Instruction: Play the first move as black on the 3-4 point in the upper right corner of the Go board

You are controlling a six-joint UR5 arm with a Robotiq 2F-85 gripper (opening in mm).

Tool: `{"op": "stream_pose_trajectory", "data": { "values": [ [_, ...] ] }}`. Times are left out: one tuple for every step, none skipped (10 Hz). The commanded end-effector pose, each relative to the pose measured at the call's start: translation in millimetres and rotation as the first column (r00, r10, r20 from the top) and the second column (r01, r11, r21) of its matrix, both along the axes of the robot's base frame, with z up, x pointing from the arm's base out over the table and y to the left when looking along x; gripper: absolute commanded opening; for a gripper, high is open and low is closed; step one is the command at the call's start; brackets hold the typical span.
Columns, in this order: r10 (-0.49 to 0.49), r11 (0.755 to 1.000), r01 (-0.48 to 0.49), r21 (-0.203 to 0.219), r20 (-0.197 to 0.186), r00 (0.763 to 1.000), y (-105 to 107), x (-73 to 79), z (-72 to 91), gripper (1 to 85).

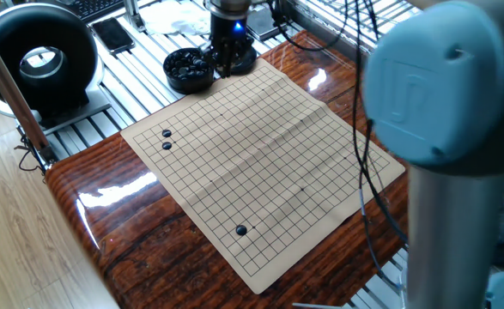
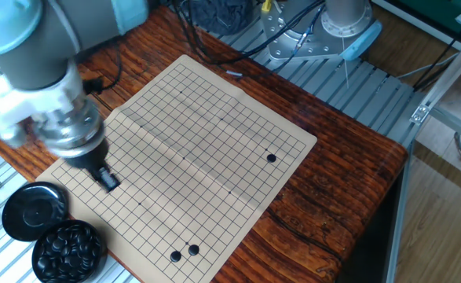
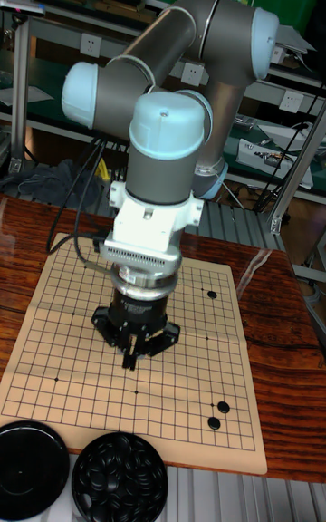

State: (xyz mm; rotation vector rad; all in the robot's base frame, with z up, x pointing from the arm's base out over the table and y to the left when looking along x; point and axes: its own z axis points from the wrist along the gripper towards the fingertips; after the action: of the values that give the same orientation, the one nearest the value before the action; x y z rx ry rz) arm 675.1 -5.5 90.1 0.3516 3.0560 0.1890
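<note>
Arm bent over, pincer [image 3: 132, 361] pointing straight down above the Go board [image 3: 63, 332]. Fingers pressed together; any stone held cannot be told. Bowl of black stones [image 3: 118, 478] lies just beyond the pincer.

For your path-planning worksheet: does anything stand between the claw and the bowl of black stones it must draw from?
Nothing visible does. The claw hangs over the board's edge nearest the open bowl of black stones. The black lid lies beside the bowl, off the direct line. Only bare grid lies between them.
</note>
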Motion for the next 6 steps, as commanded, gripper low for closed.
{"op": "stream_pose_trajectory", "data": {
  "values": [
    [-0.121,0.983,0.122,0.136,-0.015,0.993,38,-41.2,9.4,1.3],
    [-0.143,0.976,0.145,0.165,-0.021,0.989,48,-46.2,12.9,1.3],
    [-0.159,0.973,0.160,0.167,-0.015,0.987,55,-48.6,12.7,1.3],
    [-0.172,0.971,0.171,0.167,-0.007,0.985,62,-50.6,9.9,1.3],
    [-0.182,0.971,0.178,0.161,0.008,0.983,71,-52.6,4.9,1.3],
    [-0.190,0.970,0.185,0.159,0.017,0.982,79,-54.6,0.9,1.3]
  ]
}}
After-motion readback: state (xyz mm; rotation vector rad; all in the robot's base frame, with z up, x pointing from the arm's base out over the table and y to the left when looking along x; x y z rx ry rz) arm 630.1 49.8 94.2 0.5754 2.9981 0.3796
